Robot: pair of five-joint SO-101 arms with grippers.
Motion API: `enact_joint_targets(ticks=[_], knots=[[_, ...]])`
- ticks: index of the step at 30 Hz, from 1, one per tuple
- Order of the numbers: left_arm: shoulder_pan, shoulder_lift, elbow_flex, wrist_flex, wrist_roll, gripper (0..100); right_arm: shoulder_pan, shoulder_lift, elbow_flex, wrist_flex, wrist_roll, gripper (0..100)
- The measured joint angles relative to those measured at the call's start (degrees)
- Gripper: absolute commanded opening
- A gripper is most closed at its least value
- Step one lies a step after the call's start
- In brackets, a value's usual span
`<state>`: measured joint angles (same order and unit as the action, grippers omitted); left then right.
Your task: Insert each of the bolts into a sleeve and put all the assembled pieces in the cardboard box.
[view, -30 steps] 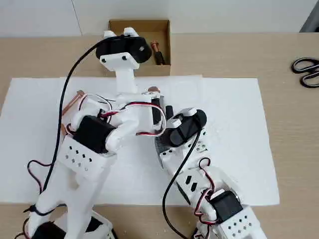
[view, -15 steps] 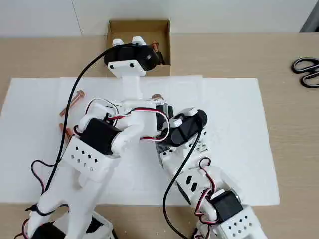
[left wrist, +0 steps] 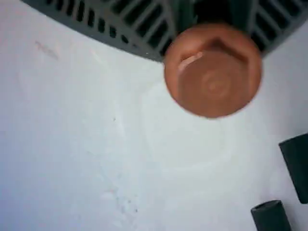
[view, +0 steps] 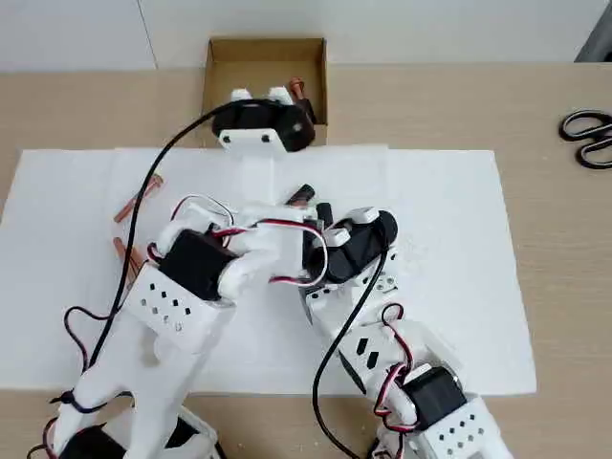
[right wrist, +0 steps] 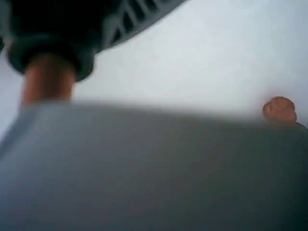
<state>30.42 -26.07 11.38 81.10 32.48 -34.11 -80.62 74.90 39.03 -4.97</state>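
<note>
Currently, the two claws are brought together over the middle of the white sheet (view: 449, 249), just near of the cardboard box (view: 218, 53). A copper bolt (left wrist: 213, 72) is gripped by the left claw (view: 298, 201). In the left wrist view its round head is seen end-on, close under a dark ribbed jaw. A black sleeve (right wrist: 48, 50) is clamped by the right claw (view: 323, 218), and in the right wrist view a copper shaft is seen coming out of the sleeve's end. How far the shaft is seated inside cannot be told. Much of that view is covered by a grey blur.

The box is set at the far edge of the sheet, on the wooden table (view: 478, 105). A copper piece (view: 297, 88) is seen in its right part, partly hidden by the left arm's upper joint.

Two loose bolts (view: 127, 208) are left on the sheet to the left, near one another. Two spare sleeves (left wrist: 269, 216) are seen lying on the sheet in the left wrist view. Another copper head (right wrist: 279, 109) is caught farther off in the right wrist view. A pair of scissors (view: 588, 134) lies on the table at the far right, well apart from the sheet.
</note>
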Motion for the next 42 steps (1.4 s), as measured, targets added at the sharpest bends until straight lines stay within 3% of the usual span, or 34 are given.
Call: enact_joint_targets(ticks=[14,21,31,35,42], knots=[[2.5,-1.2,5.5,-0.7,-2.6,2,-0.2,-0.4,0.1,0.0,0.0,0.5],[2.3,-1.0,5.6,0.1,-5.5,25,0.4,-0.2,0.4,0.2,0.1,0.5],[2.5,-0.8,-0.2,11.1,-6.3,27,0.4,-0.4,0.3,0.1,0.2,0.5],[-1.0,-0.8,-4.9,14.8,-10.6,27,0.3,-0.3,0.3,0.0,0.2,0.4],[-15.6,-0.9,-13.3,18.3,-25.6,27,5.2,-0.2,0.4,0.0,0.2,0.4]])
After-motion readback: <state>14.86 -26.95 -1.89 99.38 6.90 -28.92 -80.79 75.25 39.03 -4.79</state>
